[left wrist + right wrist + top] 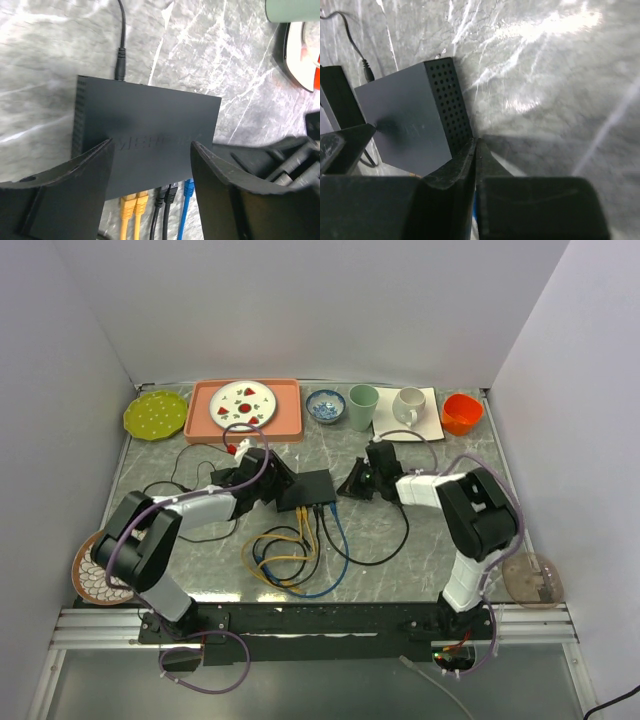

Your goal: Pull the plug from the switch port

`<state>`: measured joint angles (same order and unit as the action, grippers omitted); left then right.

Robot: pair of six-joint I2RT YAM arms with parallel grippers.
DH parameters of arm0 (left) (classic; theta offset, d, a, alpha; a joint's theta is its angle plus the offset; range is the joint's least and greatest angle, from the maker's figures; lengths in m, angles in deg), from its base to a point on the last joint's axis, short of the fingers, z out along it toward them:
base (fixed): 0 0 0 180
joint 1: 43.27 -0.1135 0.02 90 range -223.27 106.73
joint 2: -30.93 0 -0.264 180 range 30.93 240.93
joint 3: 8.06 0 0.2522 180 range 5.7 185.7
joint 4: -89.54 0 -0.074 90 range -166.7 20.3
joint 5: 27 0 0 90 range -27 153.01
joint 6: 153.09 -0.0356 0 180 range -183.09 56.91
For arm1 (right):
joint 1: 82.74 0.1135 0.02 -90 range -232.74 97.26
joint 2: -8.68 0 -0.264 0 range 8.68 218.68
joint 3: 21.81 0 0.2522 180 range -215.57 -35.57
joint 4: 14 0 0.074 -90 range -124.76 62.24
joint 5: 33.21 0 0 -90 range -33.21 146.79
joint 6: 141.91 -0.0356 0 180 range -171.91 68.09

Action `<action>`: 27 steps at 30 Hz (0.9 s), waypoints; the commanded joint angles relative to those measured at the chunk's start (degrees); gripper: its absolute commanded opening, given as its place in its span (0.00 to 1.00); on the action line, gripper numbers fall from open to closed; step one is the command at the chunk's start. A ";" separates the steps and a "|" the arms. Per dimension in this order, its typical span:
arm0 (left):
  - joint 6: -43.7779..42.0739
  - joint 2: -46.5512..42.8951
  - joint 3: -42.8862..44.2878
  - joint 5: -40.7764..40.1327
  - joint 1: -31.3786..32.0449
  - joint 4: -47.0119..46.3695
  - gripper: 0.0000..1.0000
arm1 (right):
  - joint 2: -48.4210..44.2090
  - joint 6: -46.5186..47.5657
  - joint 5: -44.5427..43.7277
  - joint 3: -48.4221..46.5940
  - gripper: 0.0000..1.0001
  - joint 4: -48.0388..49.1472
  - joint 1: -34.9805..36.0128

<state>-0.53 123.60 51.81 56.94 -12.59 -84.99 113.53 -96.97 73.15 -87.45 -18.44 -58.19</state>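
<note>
Switch (309, 487) lies mid-frame in the top view on the marble surface (400, 540), cables (290, 560) trailing toward the bottom edge.

Left tool (151, 146): spread wide, hanging over the switch's top, gripping nothing.

Right tool (475, 143): pressed together, tip by the switch's perforated side. Probably bracing it; contact unclear.

Step, as judged: lining up, all plugs seated.

Next: left tool must close on the switch's left end to hold it; right tool must open, pick the rightmost plug along the lower edge and pinch it squarely.

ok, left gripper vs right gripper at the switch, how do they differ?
The left gripper has its jaws wide apart, framing the switch at its cabled edge; the right gripper has its jaws pressed together. The left one looks down on the switch's lid, the right one sits beside its perforated side wall. Both are at the switch; neither visibly holds anything.
</note>
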 commanded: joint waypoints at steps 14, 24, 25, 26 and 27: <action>1.86 3.22 -4.19 15.29 -0.27 -16.49 0.15 | -11.43 -1.96 11.06 14.95 0.63 11.24 -1.62; 1.42 7.62 -2.16 15.21 -0.27 -13.77 0.08 | -7.66 -4.16 14.66 15.58 0.61 15.99 -1.88; 1.51 7.79 -2.25 15.21 -0.27 -13.77 0.07 | -6.69 -4.33 15.10 15.32 0.60 16.16 -1.97; 1.51 7.88 -2.34 15.12 -0.27 -13.68 0.07 | -6.16 -4.60 15.45 14.97 0.60 16.51 -1.97; 1.51 8.06 -2.42 14.94 -0.27 -13.50 0.07 | -5.72 -5.04 15.63 14.88 0.60 16.95 -2.06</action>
<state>1.07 130.24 48.42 71.69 -12.83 -98.56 105.60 -100.69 87.05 -71.23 -4.59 -59.65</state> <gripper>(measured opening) 0.077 0.600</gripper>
